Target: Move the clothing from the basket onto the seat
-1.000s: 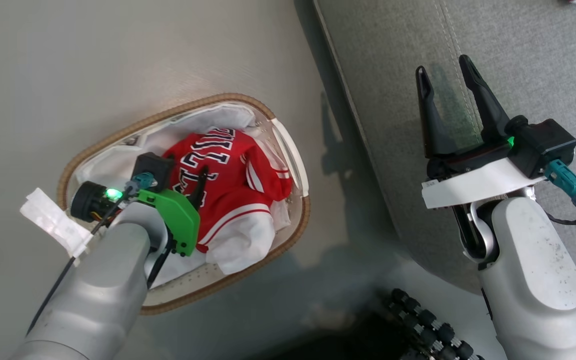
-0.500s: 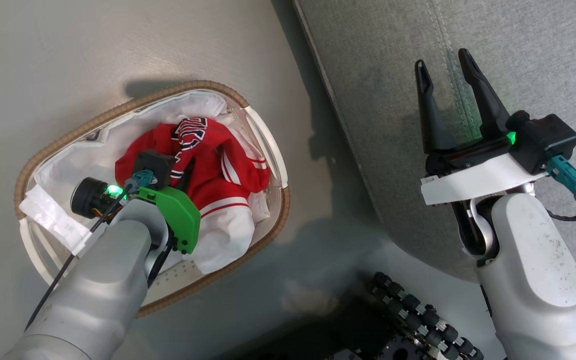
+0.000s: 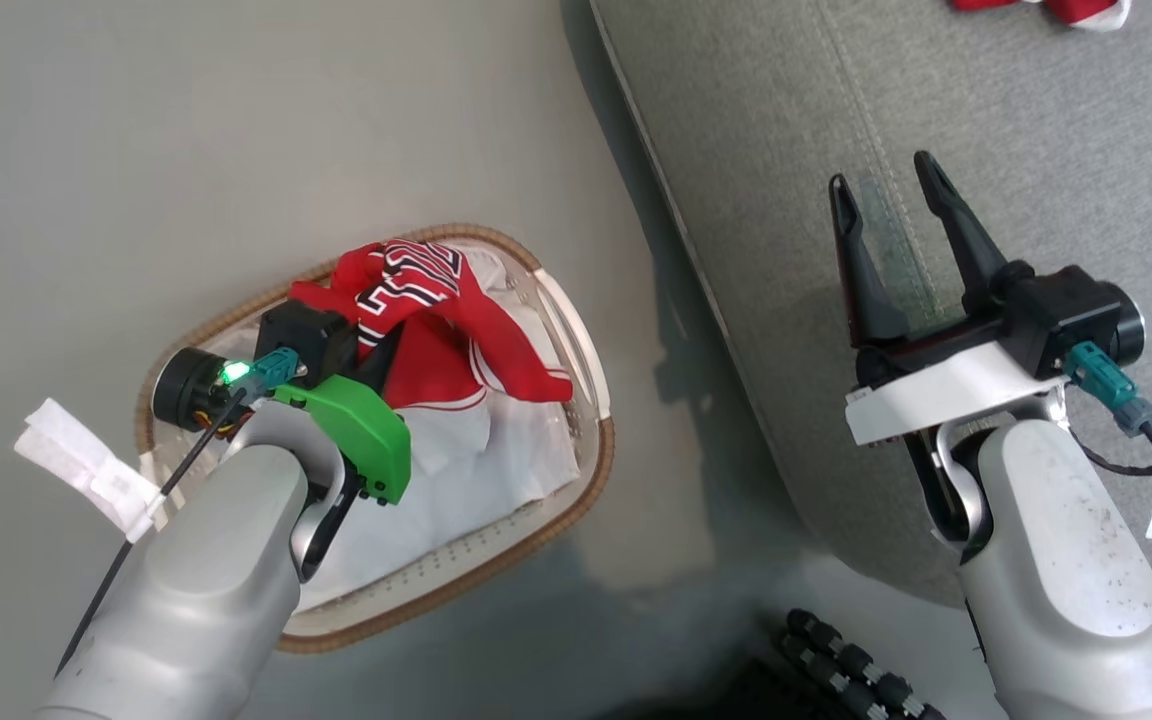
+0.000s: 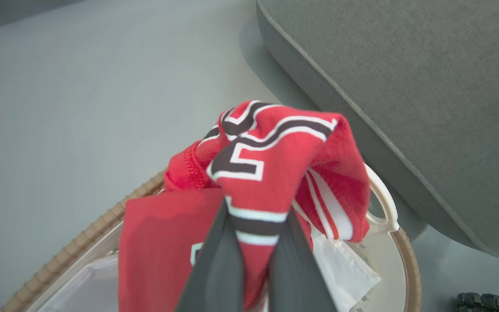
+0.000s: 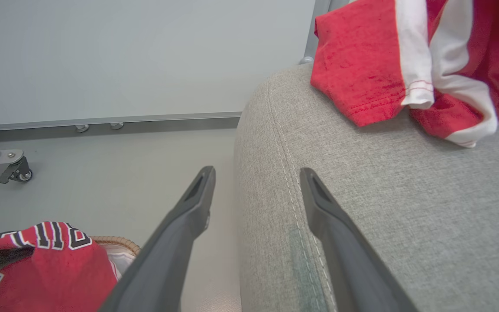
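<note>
The left gripper (image 4: 256,212) was seen closed tight on a bunched fold of the red jersey (image 4: 271,151), its two dark fingers pressed against the cloth on either side just below the white-and-navy lettering. The garment was thus held gathered and raised above the basket (image 3: 604,440), while its lower part was left draped inside, over the crumpled white liner (image 3: 496,460). The pinch was judged to have been taken high on the heap so that the limp knit could be drawn clear of the brown woven rim rather than dragged across it. A red fold with white stripes hung toward the basket's handle; whether it belonged to the same jersey could not be told. The basket, an oval of perforated white plastic, was set on the plain grey floor (image 3: 186,150) just beside the seat (image 3: 786,250), presumably so that the carry would be short. The right gripper (image 3: 884,175) was held wide open and empty above the seat's rounded edge, near a stitched seam, and was judged to be parked out of the way. A second red garment (image 5: 375,65) with a broad white stripe was found lying crumpled on the coarse grey weave, well apart from that gripper, so half the task was reckoned done.
</note>
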`<state>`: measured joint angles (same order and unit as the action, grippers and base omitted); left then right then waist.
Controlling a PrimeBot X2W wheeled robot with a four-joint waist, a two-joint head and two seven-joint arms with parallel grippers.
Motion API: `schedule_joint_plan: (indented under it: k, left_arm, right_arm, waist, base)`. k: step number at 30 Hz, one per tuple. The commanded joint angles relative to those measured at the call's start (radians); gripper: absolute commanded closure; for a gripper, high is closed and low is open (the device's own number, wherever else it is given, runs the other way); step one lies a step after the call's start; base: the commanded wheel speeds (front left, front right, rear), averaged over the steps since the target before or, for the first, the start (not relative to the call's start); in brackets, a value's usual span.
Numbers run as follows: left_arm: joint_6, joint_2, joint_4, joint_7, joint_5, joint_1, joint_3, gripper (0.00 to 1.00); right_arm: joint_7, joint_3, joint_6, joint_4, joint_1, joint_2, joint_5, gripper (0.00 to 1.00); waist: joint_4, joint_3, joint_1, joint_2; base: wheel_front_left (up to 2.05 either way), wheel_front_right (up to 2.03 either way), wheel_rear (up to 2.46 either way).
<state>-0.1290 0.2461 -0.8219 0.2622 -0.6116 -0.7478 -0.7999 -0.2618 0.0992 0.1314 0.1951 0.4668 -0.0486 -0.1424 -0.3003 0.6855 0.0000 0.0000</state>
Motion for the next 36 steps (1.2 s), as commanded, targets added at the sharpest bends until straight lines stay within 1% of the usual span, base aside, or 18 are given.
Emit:
schedule_joint_plan:
  k: [1,7,14,20,25,31,36]
  left_arm:
    - [0.002,0.011,0.031,0.003,0.022,0.023,0.023,1.0]
    - [0.001,0.021,0.155,0.003,0.108,0.089,0.085,1.0]
    - [-0.002,0.023,0.259,0.004,0.161,0.11,0.107,1.0]
    - [-0.002,0.043,0.314,0.004,0.161,0.062,0.06,1.0]
    - [-0.003,0.066,0.332,0.004,0.133,0.004,0.011,1.0]
    - [-0.003,0.076,0.357,-0.005,0.099,-0.081,-0.041,1.0]
    - [-0.003,0.079,0.384,-0.022,0.075,-0.125,-0.085,1.0]
  right_arm:
    - [-0.005,-0.006,-0.001,0.008,-0.021,-0.004,0.012,0.0]
    - [-0.005,-0.004,-0.001,0.04,-0.071,-0.004,0.047,0.0]
    - [-0.005,0.008,-0.001,0.08,-0.146,-0.004,0.078,0.0]
    - [-0.005,0.035,-0.001,0.107,-0.197,-0.004,0.089,0.0]
    - [-0.005,0.063,-0.001,0.127,-0.23,-0.004,0.095,0.0]
    - [-0.005,0.091,-0.001,0.142,-0.255,-0.004,0.102,0.0]
    - [-0.005,0.111,-0.001,0.158,-0.246,-0.003,0.113,0.0]
  waist:
    - [0.052,-0.11,0.0,0.0]
    - [0.084,-0.26,0.0,0.0]
    - [0.116,-0.439,0.0,0.0]
    - [0.128,-0.573,0.0,0.0]
    - [0.134,-0.662,0.0,0.0]
    - [0.153,-0.712,0.0,0.0]
    - [0.171,-0.738,0.0,0.0]
  base:
    - [0.0,0.0,0.0]
    - [0.0,0.0,0.0]
    - [0.0,0.0,0.0]
    - [0.0,0.0,0.0]
    - [0.0,0.0,0.0]
    - [0.0,0.0,0.0]
    - [0.0,0.0,0.0]
